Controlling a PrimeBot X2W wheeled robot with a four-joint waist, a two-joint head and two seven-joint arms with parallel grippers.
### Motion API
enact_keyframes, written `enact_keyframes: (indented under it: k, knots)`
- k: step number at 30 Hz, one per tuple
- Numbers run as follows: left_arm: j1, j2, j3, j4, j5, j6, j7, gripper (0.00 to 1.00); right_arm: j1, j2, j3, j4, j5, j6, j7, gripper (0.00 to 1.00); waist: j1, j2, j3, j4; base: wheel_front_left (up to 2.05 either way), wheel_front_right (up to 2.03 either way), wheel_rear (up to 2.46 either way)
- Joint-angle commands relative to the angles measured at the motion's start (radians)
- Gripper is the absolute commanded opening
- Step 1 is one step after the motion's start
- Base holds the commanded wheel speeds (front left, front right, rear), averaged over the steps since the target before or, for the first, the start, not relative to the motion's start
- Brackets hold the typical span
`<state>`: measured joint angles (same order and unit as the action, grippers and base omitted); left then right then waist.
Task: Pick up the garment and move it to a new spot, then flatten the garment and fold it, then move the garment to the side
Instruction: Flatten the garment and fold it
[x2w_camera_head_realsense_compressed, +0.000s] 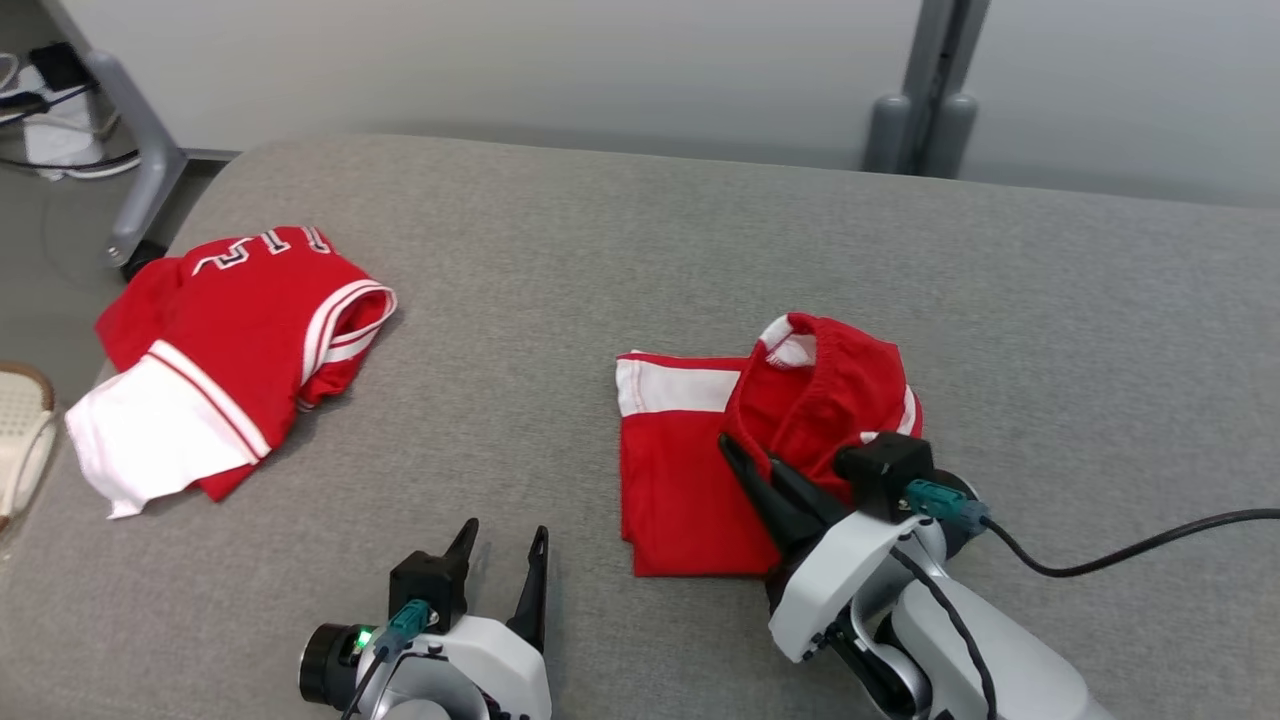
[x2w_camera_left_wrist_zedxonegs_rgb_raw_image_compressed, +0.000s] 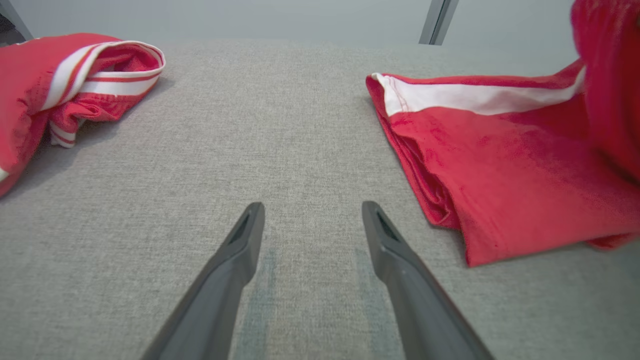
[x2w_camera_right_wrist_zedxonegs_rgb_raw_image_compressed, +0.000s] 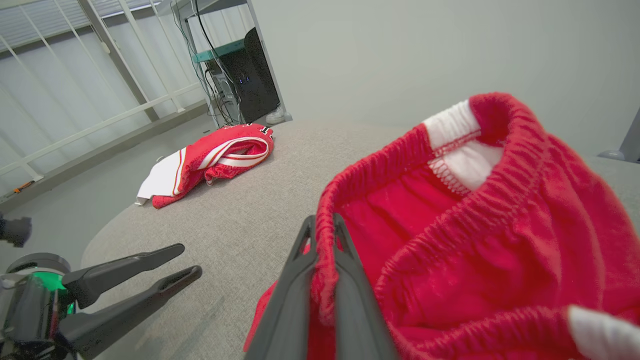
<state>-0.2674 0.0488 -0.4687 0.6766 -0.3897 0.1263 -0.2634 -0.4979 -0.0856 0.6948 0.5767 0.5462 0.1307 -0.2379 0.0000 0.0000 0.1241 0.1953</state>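
The large red T-shirt with white sleeves (x2w_camera_head_realsense_compressed: 230, 340) is lying folded at the far left of the grey fabric-covered table (x2w_camera_head_realsense_compressed: 600, 250), well apart from both grippers. The right gripper (x2w_camera_head_realsense_compressed: 750, 455) is pinching the gathered edge of a smaller red-and-white garment (x2w_camera_head_realsense_compressed: 690, 480). The left gripper (x2w_camera_head_realsense_compressed: 506, 535) is hovering wide open beside it.

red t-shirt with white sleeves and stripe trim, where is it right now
The red T-shirt with white sleeves lies at the head view's left, near the grey fabric table's left edge, apart from the red elastic-waisted garment.

Grey surface (x2w_camera_head_realsense_compressed: 500, 330) free between garment (x2w_camera_head_realsense_compressed: 230, 340), red shorts (x2w_camera_head_realsense_compressed: 690, 480).
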Motion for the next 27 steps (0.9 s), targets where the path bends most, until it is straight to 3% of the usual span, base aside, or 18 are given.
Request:
enact_keyframes:
  k: [1, 5, 6, 7, 8, 15, 27]
  knots:
    - [0.009, 0.003, -0.004, -0.002, -0.009, 0.007, -0.002, 1.0, -0.017, 0.004, 0.021, 0.017, -0.005, 0.0, 0.0, 0.0, 0.0, 0.0, 0.004, 0.055, 0.0, 0.0, 0.0]
    - [0.015, 0.004, -0.023, -0.001, -0.025, 0.009, -0.002, 1.0, -0.049, 0.017, 0.114, 0.095, 0.017, 0.0, 0.004, 0.0, 0.0, 0.0, 0.008, 0.108, 0.0, 0.0, 0.0]
    - [0.014, 0.003, -0.026, -0.001, -0.025, 0.011, -0.002, 1.0, -0.057, 0.019, 0.128, 0.119, 0.024, 0.0, 0.005, 0.12, 0.0, 0.0, 0.009, 0.117, 0.0, 0.0, 0.0]
    - [0.014, 0.003, -0.029, -0.001, -0.028, 0.014, -0.002, 1.0, -0.068, 0.021, 0.143, 0.137, 0.03, 0.0, 0.002, 0.72, 0.0, 0.0, 0.01, 0.122, 0.0, 0.0, 0.0]
    - [0.014, 0.004, -0.03, -0.002, -0.032, 0.017, -0.002, 1.0, -0.077, 0.024, 0.152, 0.15, 0.039, 0.0, -0.003, 1.0, 0.0, 0.0, 0.01, 0.125, 0.0, 0.0, 0.0]
    - [0.025, 0.004, -0.001, -0.027, -0.013, 0.032, -0.002, 1.0, -0.103, 0.028, 0.127, 0.163, 0.072, 0.0, -0.029, 1.0, 0.0, 0.0, 0.003, 0.076, 0.0, 0.0, 0.0]
    - [0.049, 0.004, 0.091, -0.109, 0.093, 0.029, -0.002, 1.0, 0.104, -0.001, -0.299, -0.037, -0.132, 0.0, -0.028, 1.0, 0.0, 0.0, -0.03, -0.068, 0.0, 0.0, 0.0]
